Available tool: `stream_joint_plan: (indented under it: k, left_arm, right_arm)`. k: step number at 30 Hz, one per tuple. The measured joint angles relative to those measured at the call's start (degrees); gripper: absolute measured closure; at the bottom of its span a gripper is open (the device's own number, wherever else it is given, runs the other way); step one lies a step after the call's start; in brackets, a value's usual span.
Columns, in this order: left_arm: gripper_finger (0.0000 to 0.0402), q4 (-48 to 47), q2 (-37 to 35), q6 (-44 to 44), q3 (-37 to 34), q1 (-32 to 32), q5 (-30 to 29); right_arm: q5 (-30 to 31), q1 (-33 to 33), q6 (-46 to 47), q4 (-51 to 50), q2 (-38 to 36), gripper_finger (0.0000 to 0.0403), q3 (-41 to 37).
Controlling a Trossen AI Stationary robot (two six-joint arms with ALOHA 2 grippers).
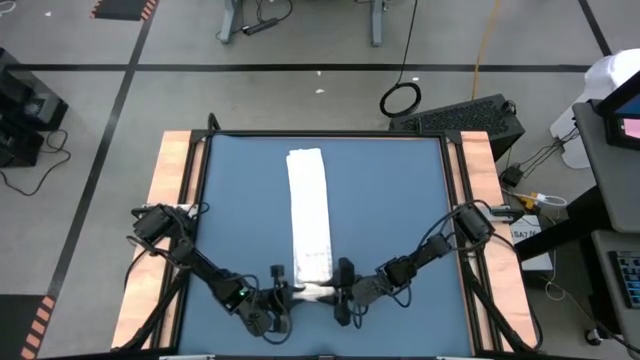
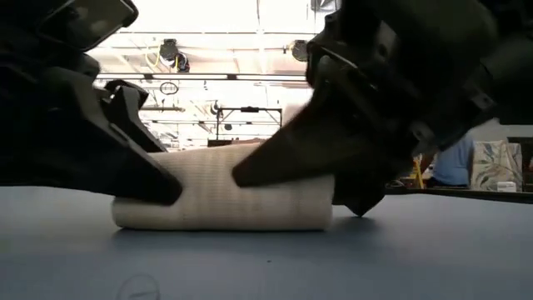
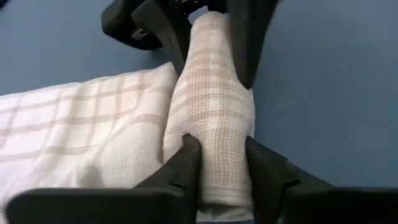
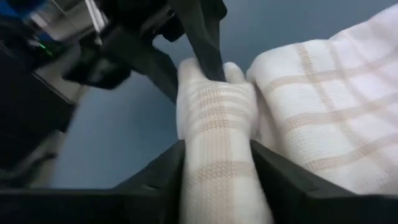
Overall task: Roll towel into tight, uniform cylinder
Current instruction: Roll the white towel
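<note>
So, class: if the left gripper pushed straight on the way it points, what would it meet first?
The rolled end of the towel, already between the left gripper's fingers; beyond that, probably the right gripper facing it from the roll's other end.

I see even overhead light in the high view, glaring ceiling lamps backlighting silhouetted arms in the low view, soft blurred wrist views.

The right gripper has its dark fingers pressed on either side of the towel's rolled end. Flat towel lies beside the roll on the blue bench. The left gripper holds the far end.
</note>
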Motion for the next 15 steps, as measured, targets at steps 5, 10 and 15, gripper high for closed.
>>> stream_joint_plan:
  k: [5, 10, 15]
  left_arm:
    - [0.0326, 0.0, 0.1, -1.6, 0.0, 0.6, 1.1]
    - [0.0306, -0.4, 0.1, -3.1, 0.0, 1.3, 2.8]
    - [0.03, 0.1, 0.1, -3.3, 0.0, 3.5, 7.4]
  right_arm:
    - [7.8, 3.7, -16.4, -2.2, -1.2, 0.0155, -0.2]
    - [19.5, 9.5, -34.1, -1.4, -4.0, 0.0092, -0.3]
    - [22.1, 12.8, -40.5, -0.6, -3.9, 0.0086, -0.2]
